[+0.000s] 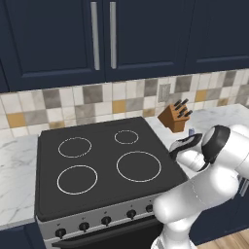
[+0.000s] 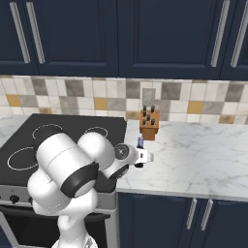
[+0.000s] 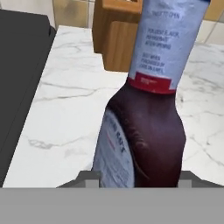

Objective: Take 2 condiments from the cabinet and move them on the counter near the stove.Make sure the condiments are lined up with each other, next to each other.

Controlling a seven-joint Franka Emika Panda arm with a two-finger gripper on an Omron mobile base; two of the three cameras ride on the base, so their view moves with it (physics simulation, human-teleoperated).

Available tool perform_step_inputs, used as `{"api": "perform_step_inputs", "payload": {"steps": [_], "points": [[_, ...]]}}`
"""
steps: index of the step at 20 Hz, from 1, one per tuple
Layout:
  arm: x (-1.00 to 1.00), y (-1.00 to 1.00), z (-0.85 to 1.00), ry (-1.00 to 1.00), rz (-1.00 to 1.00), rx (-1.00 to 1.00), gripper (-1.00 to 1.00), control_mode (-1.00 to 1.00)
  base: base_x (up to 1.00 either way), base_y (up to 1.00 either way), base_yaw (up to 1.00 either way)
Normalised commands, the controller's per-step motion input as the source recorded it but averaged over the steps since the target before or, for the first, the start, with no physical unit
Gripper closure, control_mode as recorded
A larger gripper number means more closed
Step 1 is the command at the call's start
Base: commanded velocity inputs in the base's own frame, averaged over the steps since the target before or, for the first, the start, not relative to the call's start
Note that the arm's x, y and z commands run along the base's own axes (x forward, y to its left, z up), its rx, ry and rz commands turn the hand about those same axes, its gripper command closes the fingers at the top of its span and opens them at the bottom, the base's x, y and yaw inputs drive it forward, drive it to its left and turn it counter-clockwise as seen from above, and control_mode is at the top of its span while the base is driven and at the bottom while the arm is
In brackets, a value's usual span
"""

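Maroon bottle [image 3: 148,131] stands upright on the counter [image 3: 70,113], just right of the stove [image 1: 97,160] and in front of the knife block [image 1: 176,116]. Hand [image 2: 141,158] sits low at the bottle, which stands between the finger tips; can't tell whether they're clamped on it or parted. Looks like condiment one is placed or being let go. Yellow bottle isn't beside it, so my read: roughly halfway. Left to do: fetch bottle two from the cabinet, set it next to this one, lined up.
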Motion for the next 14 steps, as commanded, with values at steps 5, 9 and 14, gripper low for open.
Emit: {"api": "perform_step_inputs", "payload": {"steps": [5,9,14], "points": [[-0.17,0.47,-0.32,0.0,0.0,-0.02,1.0,-1.0,0.0,0.0,0.0],[-0.21,0.47,-0.45,0.0,-0.01,-0.01,-1.0,-1.0,0.0,0.0,0.0],[-0.14,0.17,-0.23,0.0,-0.02,0.0,-1.0,-1.0,0.0,0.0,0.0]]}}
